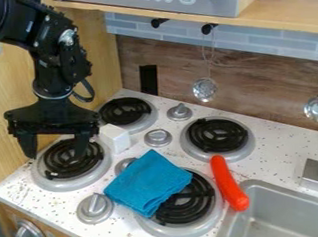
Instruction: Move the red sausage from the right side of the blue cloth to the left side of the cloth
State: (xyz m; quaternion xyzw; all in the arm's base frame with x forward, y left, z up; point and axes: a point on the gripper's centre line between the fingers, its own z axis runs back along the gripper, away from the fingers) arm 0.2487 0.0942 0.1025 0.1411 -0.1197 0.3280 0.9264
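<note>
Pincer [56, 155] is hanging open, empty, over a burner [59, 159]; white block [116, 139] is sitting nr its fingers on the tabletop [42, 202]. A sideways swing is prob. risking a knock, b/c one finger is hanging so close to it.

Claw [55, 156]: black. Block [116, 138]: plain white. Cloth [148, 183]: solid teal-blue. Long rounded object [228, 184]: bright orange-red. Tabletop [274, 157]: white, scattered with dark and brownish speckles. Burner coils [217, 135]: black; pans beneath, silver-grey. Knobs [95, 208]: silver-grey. Sink [255, 198]: grey. Backboard [254, 88]: brown, streaked wood grain. Tiles above [251, 40]: pale blue-grey brick pattern, lighter lines between. Side panel [5, 118]: light yellow-tan wood. Wall plate [148, 80]: black. Hanging ladles [204, 89]: silvery.
</note>
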